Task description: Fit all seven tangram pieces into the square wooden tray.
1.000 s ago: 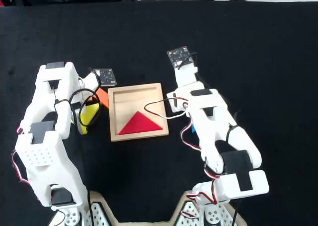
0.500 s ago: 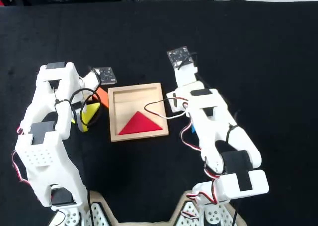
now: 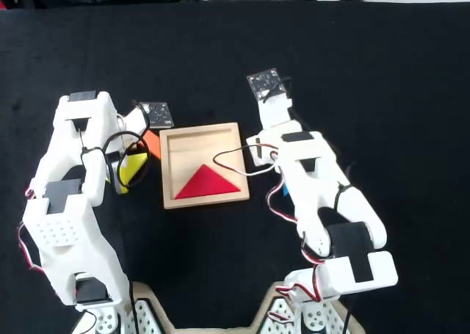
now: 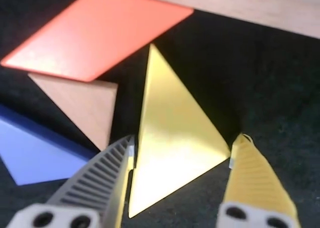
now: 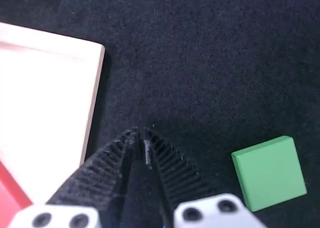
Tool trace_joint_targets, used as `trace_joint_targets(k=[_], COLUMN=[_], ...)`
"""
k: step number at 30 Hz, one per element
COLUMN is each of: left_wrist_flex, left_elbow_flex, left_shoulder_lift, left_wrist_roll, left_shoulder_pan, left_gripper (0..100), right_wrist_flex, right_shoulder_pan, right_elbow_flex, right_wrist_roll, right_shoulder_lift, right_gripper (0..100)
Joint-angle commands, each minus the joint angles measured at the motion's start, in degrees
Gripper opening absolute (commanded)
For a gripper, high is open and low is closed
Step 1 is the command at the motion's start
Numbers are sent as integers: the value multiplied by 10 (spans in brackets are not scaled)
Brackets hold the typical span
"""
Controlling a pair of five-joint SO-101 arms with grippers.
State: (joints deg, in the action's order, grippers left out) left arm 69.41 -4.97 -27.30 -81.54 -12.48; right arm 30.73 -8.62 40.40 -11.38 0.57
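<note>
The square wooden tray (image 3: 202, 133) lies between the arms, with a red triangle (image 3: 208, 181) in its near half. My left gripper (image 4: 182, 153) is shut on a yellow triangle (image 4: 170, 138), one finger on each side, just left of the tray (image 4: 240, 7); in the high view the yellow triangle (image 3: 131, 167) shows under that arm's wrist. An orange parallelogram (image 4: 95, 32), a tan triangle (image 4: 82, 105) and a blue piece (image 4: 40, 153) lie beside it. My right gripper (image 5: 139, 134) is shut and holds nothing, low over the black cloth just off the tray's right rim (image 5: 95, 87). A green square (image 5: 270, 170) lies near it.
Black cloth covers the whole table. The orange parallelogram (image 3: 152, 143) touches the tray's left side. A bit of a blue piece (image 3: 285, 190) peeks out beneath the right arm. Open cloth stretches behind the tray and in front of it.
The yellow triangle in my left gripper has shifted slightly and shows less from above. The right arm, the tray and the red triangle have stayed put.
</note>
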Motion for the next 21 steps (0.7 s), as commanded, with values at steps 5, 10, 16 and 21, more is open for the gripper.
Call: trace_joint_targets(k=[5, 10, 16, 21], left_wrist_flex=[-5, 58, 82, 134], left_elbow_flex=[-1, 4, 7, 13], left_shoulder_lift=[53, 104, 164, 232], left_wrist_roll=[-33, -36, -32, -18], left_shoulder_pan=[15, 15, 27, 61], left_gripper=[81, 142, 151, 60], right_wrist_flex=[-6, -6, -6, -6], right_shoulder_pan=[9, 9, 10, 10], right_elbow_flex=[-39, -39, -39, -39], right_wrist_roll=[-6, -6, -6, -6], right_shoulder_lift=[-3, -3, -3, -3], right_gripper=[12, 12, 12, 12])
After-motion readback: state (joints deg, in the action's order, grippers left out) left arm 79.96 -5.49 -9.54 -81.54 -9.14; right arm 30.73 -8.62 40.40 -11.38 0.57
